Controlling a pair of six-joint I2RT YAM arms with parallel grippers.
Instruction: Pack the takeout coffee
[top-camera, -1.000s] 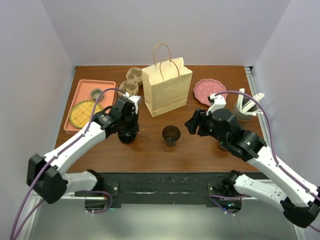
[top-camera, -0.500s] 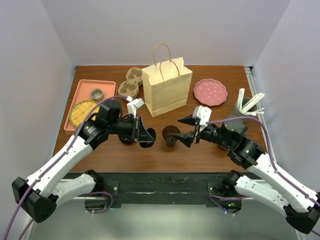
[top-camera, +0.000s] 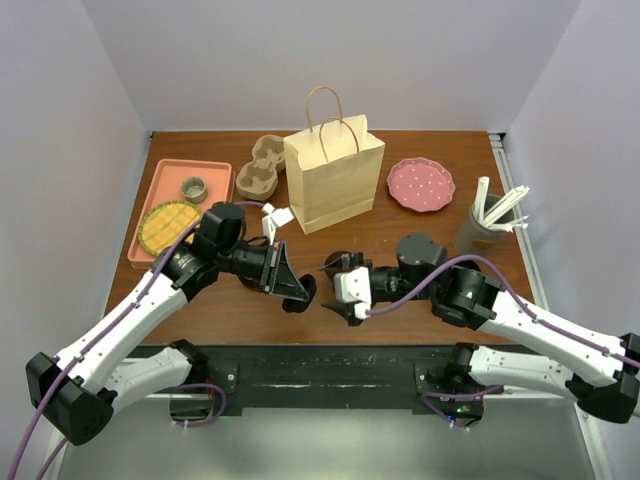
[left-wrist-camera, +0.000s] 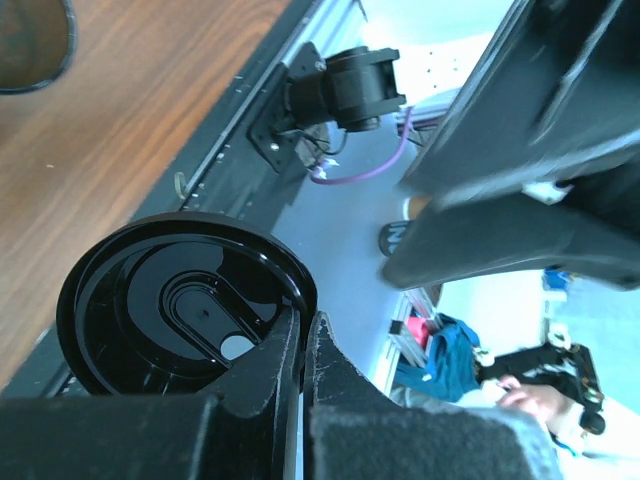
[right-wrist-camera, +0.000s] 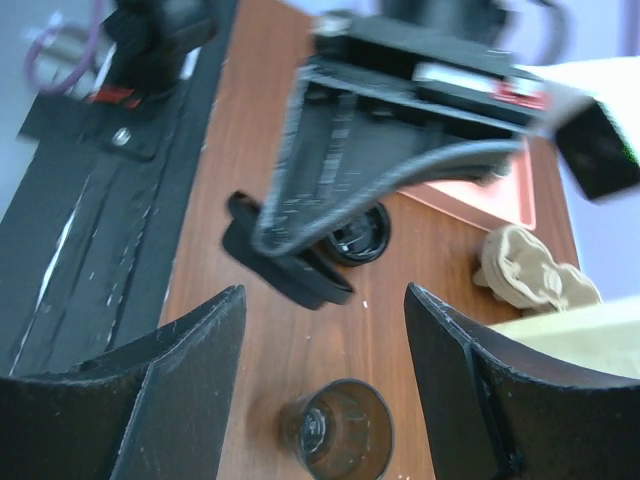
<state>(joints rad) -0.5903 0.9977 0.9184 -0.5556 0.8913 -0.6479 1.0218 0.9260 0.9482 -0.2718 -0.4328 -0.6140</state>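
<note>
Left claw (left-wrist-camera: 300, 350), pinching lid (left-wrist-camera: 180, 300), swung to open cup (right-wrist-camera: 338, 432) near worktop's (top-camera: 250, 320) front edge; right claw (right-wrist-camera: 325, 290) arrived wide. Handover likely next.

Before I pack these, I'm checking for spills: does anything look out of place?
One coffee cup stands open on the table, lidless; the left hand pinches a black lid by its rim. No spill visible.

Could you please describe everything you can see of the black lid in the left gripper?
The black lid is a round, glossy plastic disc with a raised rim, a recessed oval panel and a small sip hole. The left gripper is shut on its rim, holding it tilted on edge above the table, near its front edge. Nothing else touches it.
</note>
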